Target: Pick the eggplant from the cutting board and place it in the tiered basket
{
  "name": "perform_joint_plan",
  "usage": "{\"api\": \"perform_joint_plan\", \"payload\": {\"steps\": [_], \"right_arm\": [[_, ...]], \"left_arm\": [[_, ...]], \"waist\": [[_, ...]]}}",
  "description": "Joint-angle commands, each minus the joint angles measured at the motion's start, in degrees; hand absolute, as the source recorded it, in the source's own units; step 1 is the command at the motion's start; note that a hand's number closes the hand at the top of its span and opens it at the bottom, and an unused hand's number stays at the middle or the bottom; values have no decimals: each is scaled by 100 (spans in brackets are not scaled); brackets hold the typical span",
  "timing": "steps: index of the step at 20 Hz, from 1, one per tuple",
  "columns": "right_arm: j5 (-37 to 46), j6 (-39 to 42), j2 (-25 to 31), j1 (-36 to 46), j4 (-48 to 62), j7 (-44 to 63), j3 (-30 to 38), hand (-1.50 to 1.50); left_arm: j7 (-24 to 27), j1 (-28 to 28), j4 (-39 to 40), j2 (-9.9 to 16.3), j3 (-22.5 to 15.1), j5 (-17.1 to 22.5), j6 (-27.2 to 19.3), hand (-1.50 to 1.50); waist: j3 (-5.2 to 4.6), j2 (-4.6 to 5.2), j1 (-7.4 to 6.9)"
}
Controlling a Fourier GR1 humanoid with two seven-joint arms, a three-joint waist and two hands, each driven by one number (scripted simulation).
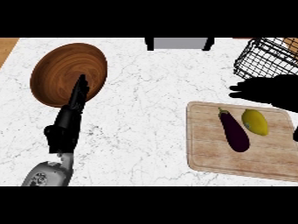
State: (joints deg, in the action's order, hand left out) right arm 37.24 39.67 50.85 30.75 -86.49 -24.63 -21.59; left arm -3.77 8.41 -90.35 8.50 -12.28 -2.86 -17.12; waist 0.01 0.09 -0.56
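A dark purple eggplant (234, 131) lies lengthwise on the wooden cutting board (209, 153) at the right, its stem toward the far side. My right hand (280, 91) hovers over the board's far edge, just beyond the eggplant, fingers stretched out to the left and open, holding nothing. The black wire tiered basket (268, 57) stands at the far right, right behind that hand. My left hand (72, 109) is raised at the left with fingers pointing forward, resting open.
A yellow lemon-like fruit (255, 121) lies on the board right beside the eggplant. A round wooden plate (57, 72) sits at the far left, behind my left hand. A grey appliance (179, 43) stands at the counter's back edge.
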Motion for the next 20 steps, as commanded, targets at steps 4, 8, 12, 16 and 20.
{"api": "perform_joint_plan", "payload": {"steps": [4,8,12,16,20], "right_arm": [[748,-262,-497,87,878,-447,121,-150],[842,-124,-661,221,1195,-501,179,-150],[950,-218,-522,42,1453,-855,138,-150],[1120,-501,-799,-59,1574,-909,-23,-150],[1038,-399,-811,-120,1515,-1113,42,-150]], "left_arm": [[-1,267,316,-159,176,-156,65,0],[132,-6,165,-109,290,-39,236,0],[52,67,54,-104,299,-167,227,0],[508,-46,355,-248,346,-136,258,0],[218,105,340,-264,397,-161,297,0]], "waist": [[-1,1,22],[-2,1,0],[-1,-1,15],[-2,6,28],[-2,-5,46]]}}
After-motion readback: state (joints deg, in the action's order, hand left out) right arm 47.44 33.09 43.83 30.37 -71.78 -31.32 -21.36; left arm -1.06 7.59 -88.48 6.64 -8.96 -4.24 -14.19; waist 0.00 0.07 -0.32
